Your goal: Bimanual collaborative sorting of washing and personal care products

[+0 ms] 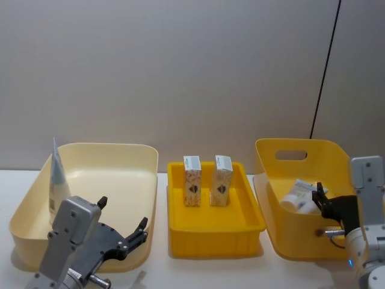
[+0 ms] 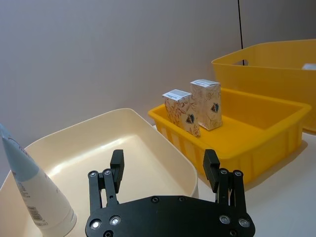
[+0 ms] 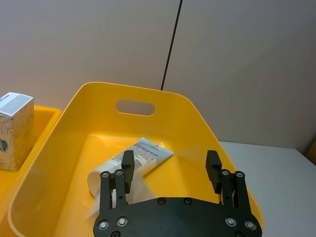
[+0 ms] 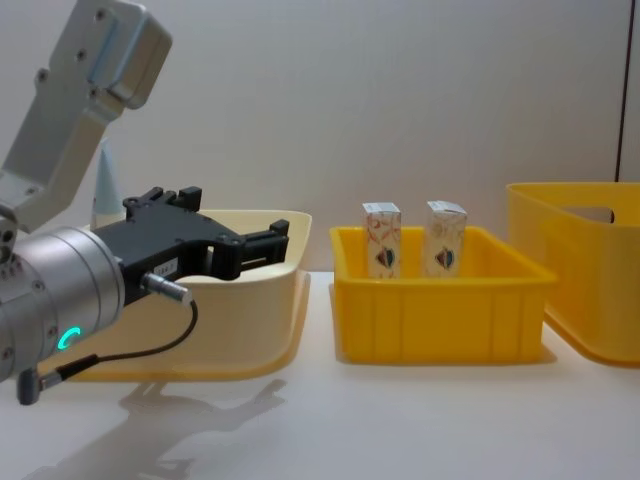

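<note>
Jaws spread wide and holding nothing, the left gripper (image 1: 123,224) hangs over the near rim of the cream bin (image 1: 129,158) at the robot's left. The right gripper (image 3: 171,169) is likewise wide open and empty, poised above the near edge of the tall yellow bin (image 1: 329,153) on the right.

Two tubes are in sight. One pale-blue tube (image 1: 58,180) stands upright, cap down, against the far-left wall of the cream bin. A second tube (image 3: 129,163) lies flat on the floor of the tall yellow bin, just beyond the right jaws and touching neither of them.

Between the two bins sits a shallow yellow tray (image 1: 213,229). It holds two small white cartons, the left carton (image 1: 192,189) and the right carton (image 1: 221,188), standing upright side by side, near each other but apart. All three containers rest on the white tabletop (image 4: 420,420).
</note>
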Motion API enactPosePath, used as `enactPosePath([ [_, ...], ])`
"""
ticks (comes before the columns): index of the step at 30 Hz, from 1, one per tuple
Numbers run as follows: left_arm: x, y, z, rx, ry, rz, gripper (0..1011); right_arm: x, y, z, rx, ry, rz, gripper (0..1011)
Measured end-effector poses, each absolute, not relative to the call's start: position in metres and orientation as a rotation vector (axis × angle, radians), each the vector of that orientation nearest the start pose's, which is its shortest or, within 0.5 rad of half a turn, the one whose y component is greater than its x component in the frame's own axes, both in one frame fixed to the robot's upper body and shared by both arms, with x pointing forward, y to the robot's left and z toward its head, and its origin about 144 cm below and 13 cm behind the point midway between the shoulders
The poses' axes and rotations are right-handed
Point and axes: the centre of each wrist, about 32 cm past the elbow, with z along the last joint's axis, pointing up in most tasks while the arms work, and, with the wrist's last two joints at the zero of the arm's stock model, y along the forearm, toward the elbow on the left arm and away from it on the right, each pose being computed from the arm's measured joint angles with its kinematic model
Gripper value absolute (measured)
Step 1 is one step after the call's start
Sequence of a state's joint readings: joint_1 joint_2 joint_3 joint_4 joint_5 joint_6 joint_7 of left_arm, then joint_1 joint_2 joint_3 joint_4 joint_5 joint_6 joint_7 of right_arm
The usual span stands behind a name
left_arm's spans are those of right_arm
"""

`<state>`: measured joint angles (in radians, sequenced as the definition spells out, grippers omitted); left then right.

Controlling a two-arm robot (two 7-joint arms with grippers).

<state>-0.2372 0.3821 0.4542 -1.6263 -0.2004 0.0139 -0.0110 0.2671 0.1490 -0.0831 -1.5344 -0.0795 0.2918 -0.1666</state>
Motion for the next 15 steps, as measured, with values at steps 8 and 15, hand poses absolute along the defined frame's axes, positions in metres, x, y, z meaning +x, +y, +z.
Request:
enactPosePath([
  [8, 0.4920, 0.1984, 1.2044, 0.061, -0.268, 1.124, 1000, 0.5290, -0.2468, 1.2240, -0.233, -0.165, -1.712, 1001],
  [15, 0.4920, 0.1984, 1.2044, 0.061, -0.268, 1.124, 1000, 0.5266, -0.2481, 1.2237, -0.181, -0.188, -1.701, 1001],
])
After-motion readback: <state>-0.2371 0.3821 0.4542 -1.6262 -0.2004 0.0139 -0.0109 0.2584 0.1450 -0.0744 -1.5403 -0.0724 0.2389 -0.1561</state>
